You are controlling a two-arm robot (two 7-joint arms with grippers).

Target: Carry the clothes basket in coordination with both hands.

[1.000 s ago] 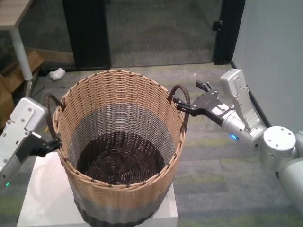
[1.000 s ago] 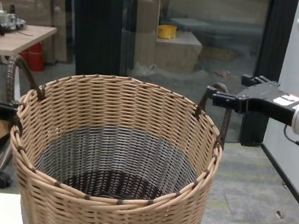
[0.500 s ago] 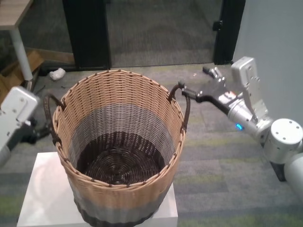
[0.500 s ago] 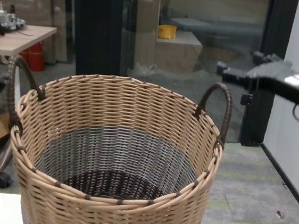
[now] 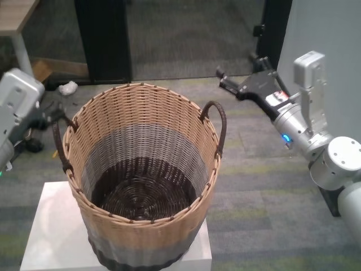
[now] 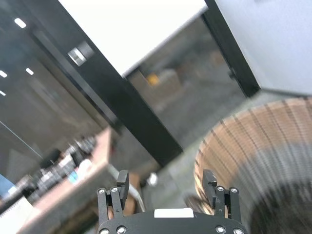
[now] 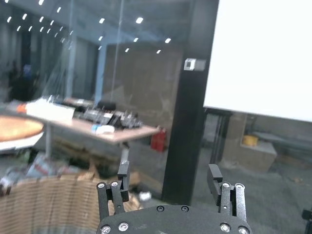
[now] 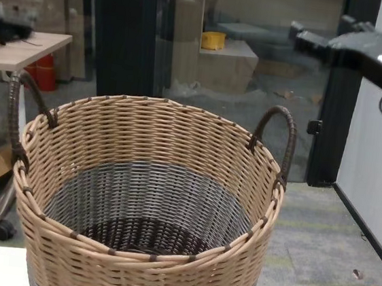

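Observation:
The clothes basket [image 5: 141,164] is a round wicker basket with a tan upper band and a grey lower band, standing upright and empty on a white pedestal [image 5: 51,237]. It also shows in the chest view [image 8: 144,199]. Its dark right handle [image 5: 218,127] and left handle [image 5: 58,144] are free. My right gripper [image 5: 238,70] is open and empty, above and behind the right handle, apart from it; its wrist view [image 7: 168,180] shows the fingers spread. My left gripper [image 6: 165,183] is open and empty, above the left handle.
A wooden table [image 5: 14,17] and cardboard boxes stand at the back left. A black door frame [image 5: 104,39] is behind the basket. A grey wall [image 5: 327,28] is close on the right. Carpet floor surrounds the pedestal.
Both grippers have come away from the basket handles. The right one rose almost straight up; the left one did too. The basket has not moved.

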